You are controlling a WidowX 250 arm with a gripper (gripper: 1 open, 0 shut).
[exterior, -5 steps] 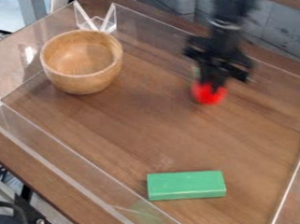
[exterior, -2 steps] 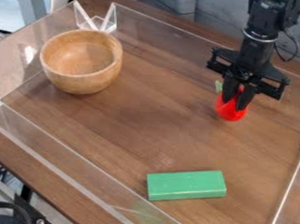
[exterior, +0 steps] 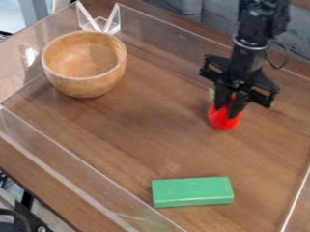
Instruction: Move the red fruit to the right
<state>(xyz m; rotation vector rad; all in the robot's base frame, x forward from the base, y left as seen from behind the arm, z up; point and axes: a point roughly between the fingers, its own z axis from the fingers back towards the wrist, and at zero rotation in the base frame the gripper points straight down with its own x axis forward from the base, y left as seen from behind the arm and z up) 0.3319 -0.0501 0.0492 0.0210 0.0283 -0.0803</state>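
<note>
The gripper, pointing straight down, is clamped on the red fruit at its tips, toward the table's three o'clock side

Colours rn: the red fruit is showing up bright red, glossy-ish. The tool is looking all black, same w/ the arm above it. The block is reading solid green, no pattern. The bowl is glowing light tan wood w/ faint grain. The desk is looking dark brown w/ woodgrain streaks, and the see-through walls are catching pale glare.
</note>
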